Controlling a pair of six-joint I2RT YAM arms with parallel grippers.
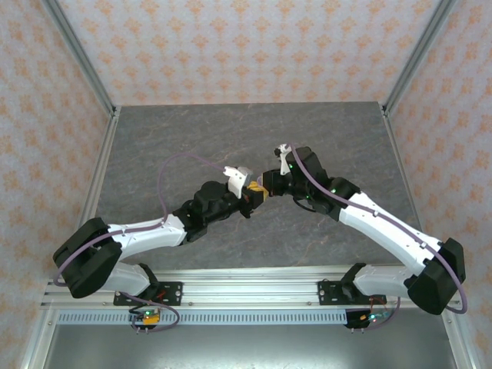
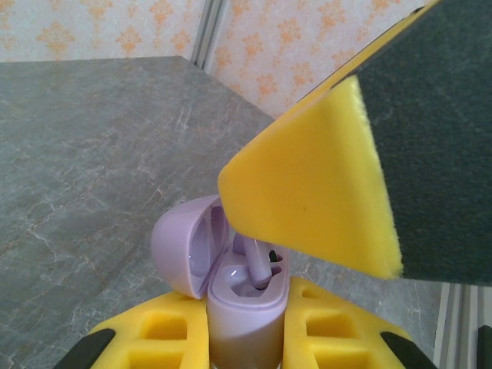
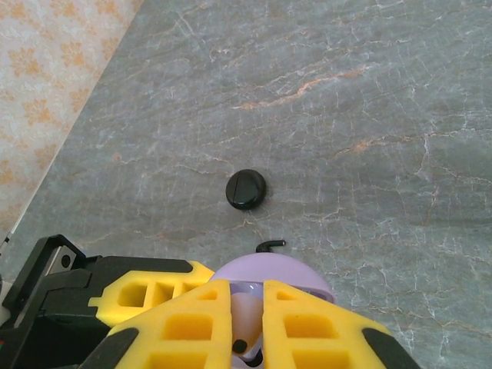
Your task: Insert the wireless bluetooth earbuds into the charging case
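1. Centrally over the table, the two arms meet: the left gripper reaches in from 8 o'clock and the right gripper from 4 o'clock.
2. The left gripper is clenched on the lavender case, held upright, with its lid swung open toward 9 o'clock.
3. A lavender earbud stands in the case's well, stem down.
4. One pad of the right gripper hangs over the earbud from 2 o'clock and looks to touch it.
5. In the right wrist view, the right gripper has its fingers close together on either side of the earbud. Whether they pinch it I cannot tell.
6. A black round case lies shut on the table at 12 o'clock from that gripper.
7. Between it and the lid sits a black hooked piece, too small to identify.
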